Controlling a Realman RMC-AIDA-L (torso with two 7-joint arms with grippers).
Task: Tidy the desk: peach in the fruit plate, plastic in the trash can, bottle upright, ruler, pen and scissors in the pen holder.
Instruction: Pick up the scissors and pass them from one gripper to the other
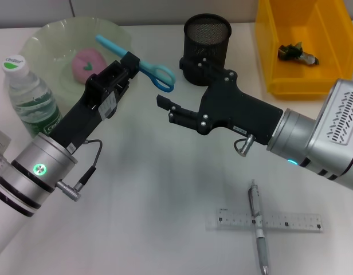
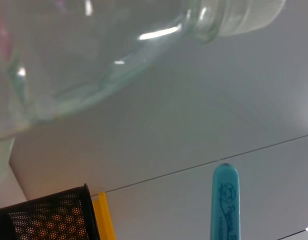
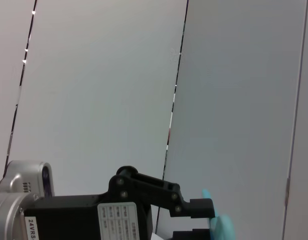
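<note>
My left gripper (image 1: pixel 131 61) is shut on the blue scissors (image 1: pixel 157 74) and holds them at the right rim of the pale green fruit plate (image 1: pixel 44 35), handles toward the black mesh pen holder (image 1: pixel 207 39). The scissors' blade tip shows in the left wrist view (image 2: pixel 225 200). A pink peach (image 1: pixel 87 64) lies in the plate. The water bottle (image 1: pixel 30 94) stands upright at the left. My right gripper (image 1: pixel 167 109) is open and empty, in front of the pen holder. A clear ruler (image 1: pixel 279 221) and a pen (image 1: pixel 258 235) lying across it are at the front right.
A yellow bin (image 1: pixel 268 51) at the back right holds a dark crumpled piece (image 1: pixel 297 53). The right wrist view shows my left gripper (image 3: pixel 194 209) with the scissors (image 3: pixel 221 227). The left wrist view shows the pen holder (image 2: pixel 49 215).
</note>
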